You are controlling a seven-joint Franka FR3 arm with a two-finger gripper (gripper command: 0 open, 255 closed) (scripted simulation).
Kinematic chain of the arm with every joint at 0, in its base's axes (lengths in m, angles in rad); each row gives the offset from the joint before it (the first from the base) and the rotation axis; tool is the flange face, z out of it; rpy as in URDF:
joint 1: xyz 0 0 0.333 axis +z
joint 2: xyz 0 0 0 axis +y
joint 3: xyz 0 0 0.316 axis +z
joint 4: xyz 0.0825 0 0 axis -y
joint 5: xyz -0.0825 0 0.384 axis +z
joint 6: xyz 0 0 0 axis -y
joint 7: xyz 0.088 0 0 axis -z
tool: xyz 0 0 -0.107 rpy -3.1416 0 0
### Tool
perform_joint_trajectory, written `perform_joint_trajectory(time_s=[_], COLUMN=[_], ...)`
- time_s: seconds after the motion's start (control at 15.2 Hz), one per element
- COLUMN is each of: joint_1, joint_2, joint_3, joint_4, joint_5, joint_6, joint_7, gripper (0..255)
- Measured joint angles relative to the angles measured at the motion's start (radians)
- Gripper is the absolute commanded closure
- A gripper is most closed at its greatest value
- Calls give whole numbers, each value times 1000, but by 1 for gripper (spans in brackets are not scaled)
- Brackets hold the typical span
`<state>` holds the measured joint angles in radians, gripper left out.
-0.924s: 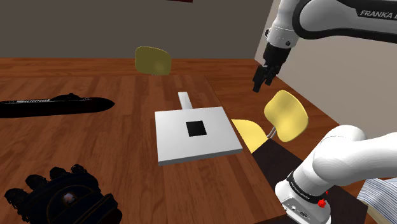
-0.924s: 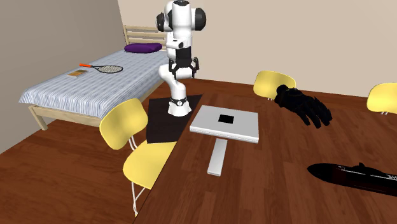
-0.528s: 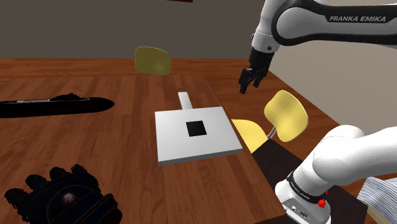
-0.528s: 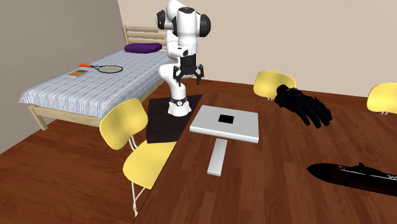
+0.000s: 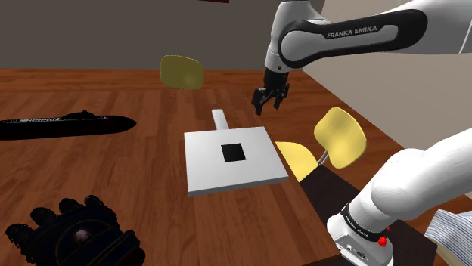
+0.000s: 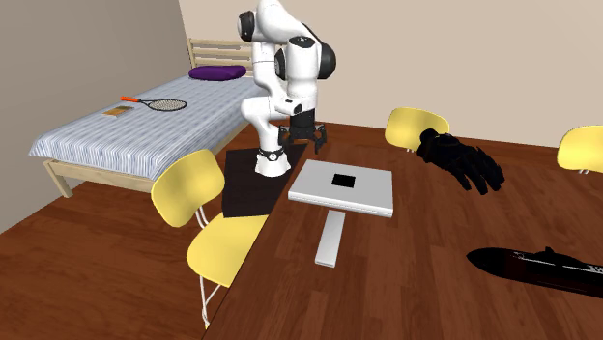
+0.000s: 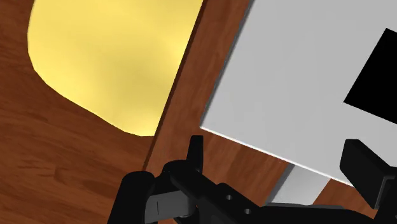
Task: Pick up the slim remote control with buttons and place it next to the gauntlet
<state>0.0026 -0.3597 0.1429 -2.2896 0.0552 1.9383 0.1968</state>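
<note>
Slim grey remote (image 5: 219,119) well apart from the tool (image 5: 266,104) (fingers (image 7: 195,151) spread)

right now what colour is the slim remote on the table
Plain light grey. The remote shows best in the second exterior view.

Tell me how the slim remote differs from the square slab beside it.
The remote is a narrow strip; the slab is a broad square. The slab bears a black square in its middle; the remote is plain. Both are pale and lie flat on the wooden table.
</note>
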Motion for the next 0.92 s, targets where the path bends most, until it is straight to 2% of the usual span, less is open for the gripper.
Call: perform_joint_trajectory(time_s=[0.59, 0.92], joint_1=[-6, 9], joint_2=[349, 558], joint_3=[41, 44], joint_4=[218, 392], joint_5=[-41, -79], joint_6=[125, 154], joint_7=[150, 234], gripper=[0, 0])
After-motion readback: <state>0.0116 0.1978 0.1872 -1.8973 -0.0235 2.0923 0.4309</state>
